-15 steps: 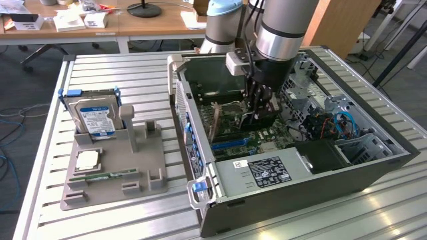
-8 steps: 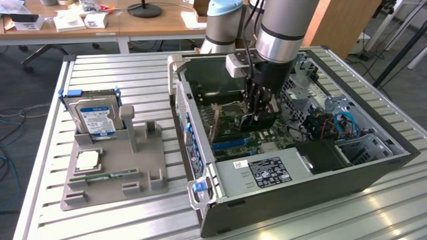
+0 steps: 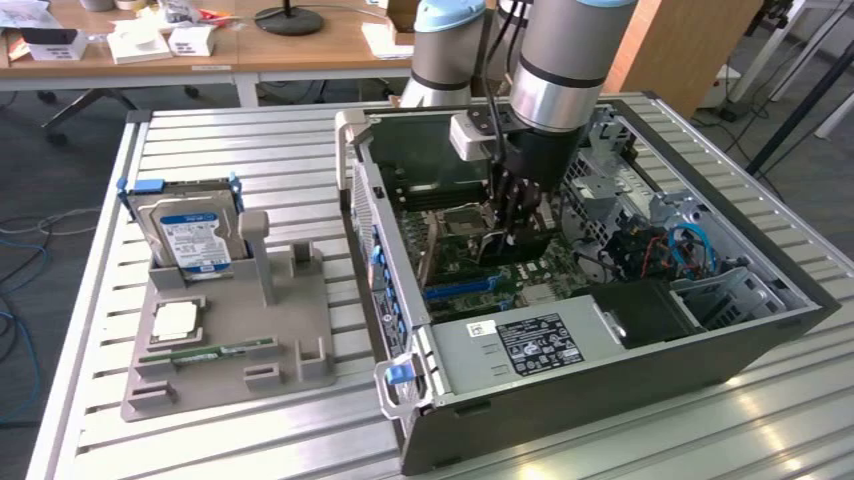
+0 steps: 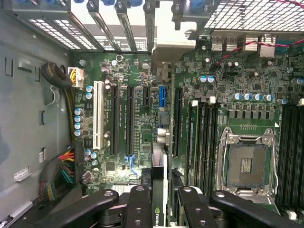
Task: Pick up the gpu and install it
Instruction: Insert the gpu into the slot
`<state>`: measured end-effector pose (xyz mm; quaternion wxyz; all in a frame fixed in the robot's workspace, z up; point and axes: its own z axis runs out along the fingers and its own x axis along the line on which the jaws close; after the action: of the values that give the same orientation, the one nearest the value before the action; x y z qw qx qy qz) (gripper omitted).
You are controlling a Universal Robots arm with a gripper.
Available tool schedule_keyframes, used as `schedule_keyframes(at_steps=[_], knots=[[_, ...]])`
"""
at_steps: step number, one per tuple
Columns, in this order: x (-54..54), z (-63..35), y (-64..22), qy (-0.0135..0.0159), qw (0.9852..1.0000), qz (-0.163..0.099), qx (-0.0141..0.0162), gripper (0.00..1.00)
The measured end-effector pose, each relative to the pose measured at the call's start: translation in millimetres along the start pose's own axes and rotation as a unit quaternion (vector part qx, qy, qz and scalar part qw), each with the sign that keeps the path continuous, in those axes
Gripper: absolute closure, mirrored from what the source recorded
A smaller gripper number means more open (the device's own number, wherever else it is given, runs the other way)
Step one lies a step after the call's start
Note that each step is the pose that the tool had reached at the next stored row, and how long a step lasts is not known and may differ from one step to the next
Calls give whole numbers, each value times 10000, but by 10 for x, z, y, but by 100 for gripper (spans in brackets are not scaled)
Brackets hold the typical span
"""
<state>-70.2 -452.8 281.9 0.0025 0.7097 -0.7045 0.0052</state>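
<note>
The gpu (image 4: 158, 211) is seen edge-on between my black fingers (image 4: 138, 204), a thin dark card with a green logo. Its silver end bracket (image 4: 172, 47) reaches toward the case's rear slot openings. My gripper (image 4: 162, 194) is shut on the gpu and holds it upright just above the motherboard (image 4: 237, 95), in line with the blue expansion slot (image 4: 161, 97). In the exterior view my gripper (image 3: 514, 222) hangs inside the open computer case (image 3: 694, 345), with the dark gpu (image 3: 499, 248) below it over the board. Whether the card's edge touches the slot I cannot tell.
A white slot (image 4: 99, 114) and black slots (image 4: 128, 118) flank the blue one, and the empty CPU socket (image 4: 247, 164) lies beside the memory slots. A power supply (image 3: 527, 340) sits at the case rear. The grey fixture (image 3: 287, 330) holds a hard drive (image 3: 194, 235), a processor (image 3: 176, 320) and a memory stick (image 3: 214, 352).
</note>
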Motion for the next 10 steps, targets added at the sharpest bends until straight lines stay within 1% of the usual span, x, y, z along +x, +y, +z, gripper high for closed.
schedule_keyframes(at_steps=[3, 7, 10], knots=[[0, 2, 7, -1, 10000, 1, 1, 74], [-3, 7, 81, -1, 10000, 0, 4, 74], [-2, 7, 88, 0, 10000, -1, 4, 74]])
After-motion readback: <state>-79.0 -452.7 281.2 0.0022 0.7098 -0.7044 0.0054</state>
